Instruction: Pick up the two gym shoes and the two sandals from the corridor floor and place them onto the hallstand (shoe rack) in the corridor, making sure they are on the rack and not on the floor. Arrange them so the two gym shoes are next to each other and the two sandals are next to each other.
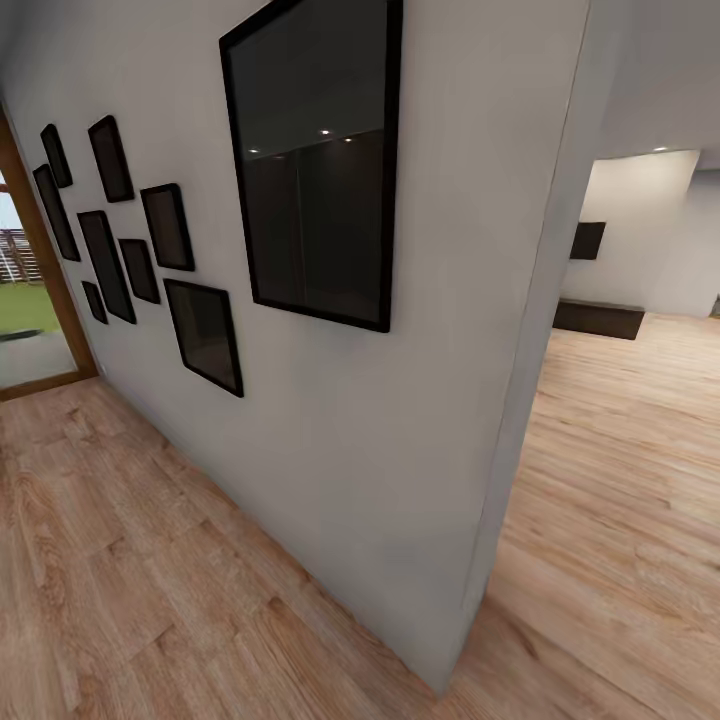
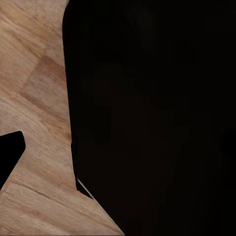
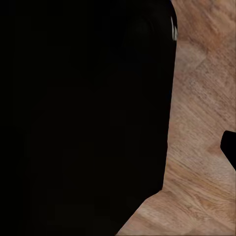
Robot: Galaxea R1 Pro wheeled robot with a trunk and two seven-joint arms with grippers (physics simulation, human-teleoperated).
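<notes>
Head view: a pale grey wall [image 1: 400, 480] runs diagonally from the upper left of the frame to its end edge at lower centre. A large black-framed picture [image 1: 315, 160] hangs on it at upper centre; a cluster of smaller black frames [image 1: 130, 240] hangs to its left. The corridor floor [image 1: 120, 580], light brown wood plank with visible grain, fills the lower left and continues past the wall's end into the room at right. A wood-framed doorway [image 1: 40, 290] at the far left edge opens onto grass. At upper right, a low dark cabinet [image 1: 598, 319] stands against a white wall, with a dark panel [image 1: 587, 240] above it.

Left wrist view: a large black shape [image 2: 152, 118] covers the right of the frame, plank flooring at left.

Right wrist view: a black shape [image 3: 83, 118] covers the left, flooring at right.

State of either set of jaws: cannot be told.
</notes>
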